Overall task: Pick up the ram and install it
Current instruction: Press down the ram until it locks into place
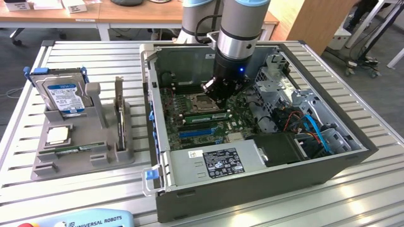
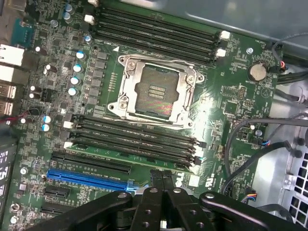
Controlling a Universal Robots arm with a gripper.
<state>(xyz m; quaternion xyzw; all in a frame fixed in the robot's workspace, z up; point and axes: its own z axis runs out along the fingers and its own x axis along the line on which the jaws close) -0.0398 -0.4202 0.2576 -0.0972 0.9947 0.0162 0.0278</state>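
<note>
My gripper (image 1: 219, 98) hangs inside the open computer case (image 1: 252, 184), low over the motherboard (image 2: 226, 101). In the wrist view its two black fingers (image 2: 159, 185) are pressed together, shut, with nothing showing between them. They hover over the middle of the board by the memory slots. The ram (image 1: 203, 117), a long green stick, stands on edge in the memory slots (image 2: 134, 139) beside the empty CPU socket (image 2: 156, 91), just below the gripper. Whether the fingers touch it I cannot tell.
A grey holder (image 1: 44, 165) at the exterior view's left carries a blue hard drive (image 1: 63, 94), a square silver processor (image 1: 58, 135), an upright dark card (image 1: 118, 111) and a thin stick (image 1: 75, 150) in its front groove. Cables (image 1: 315, 130) and a drive cage crowd the case's right side.
</note>
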